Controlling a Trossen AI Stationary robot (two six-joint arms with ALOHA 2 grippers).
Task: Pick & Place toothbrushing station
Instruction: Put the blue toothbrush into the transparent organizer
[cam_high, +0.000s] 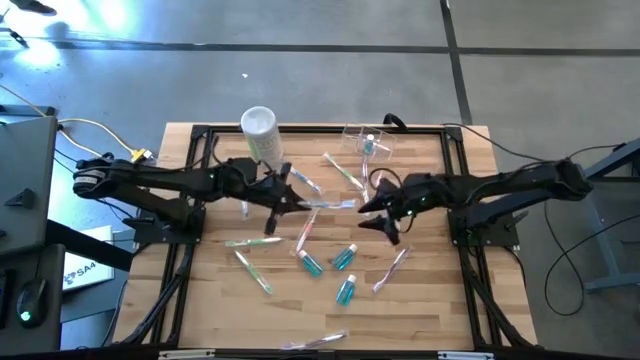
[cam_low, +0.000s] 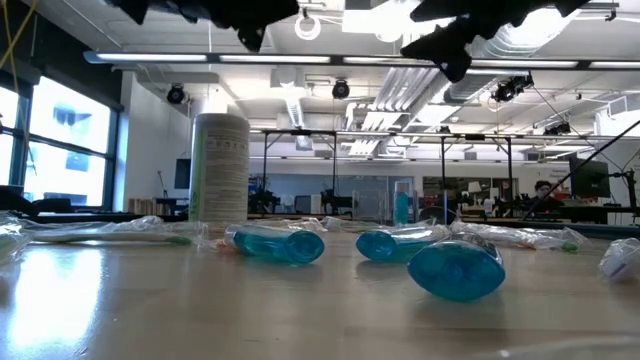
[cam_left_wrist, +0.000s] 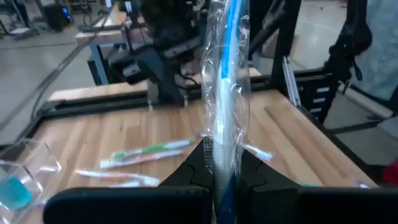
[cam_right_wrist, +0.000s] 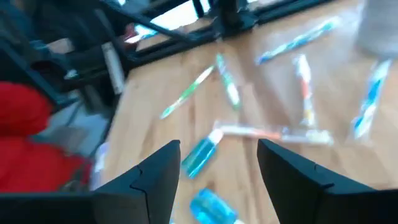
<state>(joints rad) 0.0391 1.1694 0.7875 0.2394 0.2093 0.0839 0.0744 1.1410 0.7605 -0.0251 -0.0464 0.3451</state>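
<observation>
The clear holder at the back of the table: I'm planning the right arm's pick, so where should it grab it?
Probably one thin side wall near the rim, coming straight down from above. The clear holder stands upright with its mouth open upward, so one finger of the open right claw could slip inside. A blue tube already stands in it, so choose a wall away from that.

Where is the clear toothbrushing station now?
In the high view, the clear toothbrushing station stands near the table's far edge, right of the white cylindrical container, beyond the right gripper.
</observation>
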